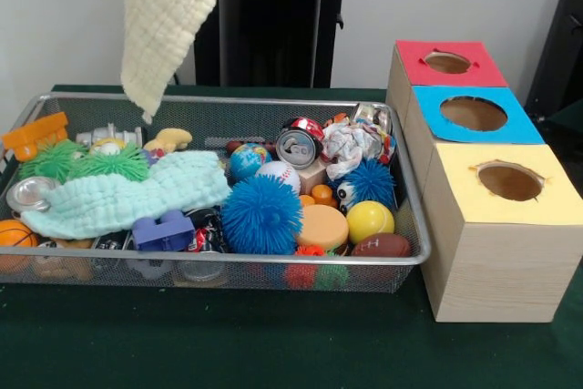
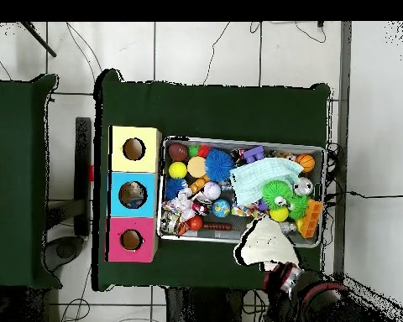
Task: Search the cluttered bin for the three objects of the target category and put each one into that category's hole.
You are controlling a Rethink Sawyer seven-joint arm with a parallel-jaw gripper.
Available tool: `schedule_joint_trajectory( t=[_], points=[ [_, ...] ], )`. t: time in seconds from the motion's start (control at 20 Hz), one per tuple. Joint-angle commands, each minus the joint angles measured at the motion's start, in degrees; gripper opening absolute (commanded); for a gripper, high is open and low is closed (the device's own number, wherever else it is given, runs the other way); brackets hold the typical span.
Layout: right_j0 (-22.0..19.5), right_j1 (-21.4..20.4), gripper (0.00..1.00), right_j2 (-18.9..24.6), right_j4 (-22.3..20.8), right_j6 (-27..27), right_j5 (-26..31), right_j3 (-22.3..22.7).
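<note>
Cream cloth (image 1: 168, 15) hung high over the left of the cluttered bin (image 1: 414, 252), held by the gripper. The bin sat just beside three boxes (image 1: 496, 207) with holes.

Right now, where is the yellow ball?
In the front view, the yellow ball lies in the cluttered bin, near its right end, between the orange disc and the toy football.

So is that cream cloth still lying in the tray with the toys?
No, the cream cloth hangs in the air above the wire tray, with only its lower tip near the rim.
</note>
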Motion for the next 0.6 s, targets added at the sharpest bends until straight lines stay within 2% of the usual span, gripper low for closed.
schedule_joint_trajectory(
  t=[0.05,0.25,0.6],
  points=[
    [-5.1,14.8,0.0,9.2,-8.1,-20.0,-11.2,-3.8],
    [-7.2,18.6,0.0,11.5,-10.8,-19.4,-12.0,-5.6],
    [-10.0,22.1,0.0,15.0,-13.5,-17.0,-13.2,-6.4]
  ],
)
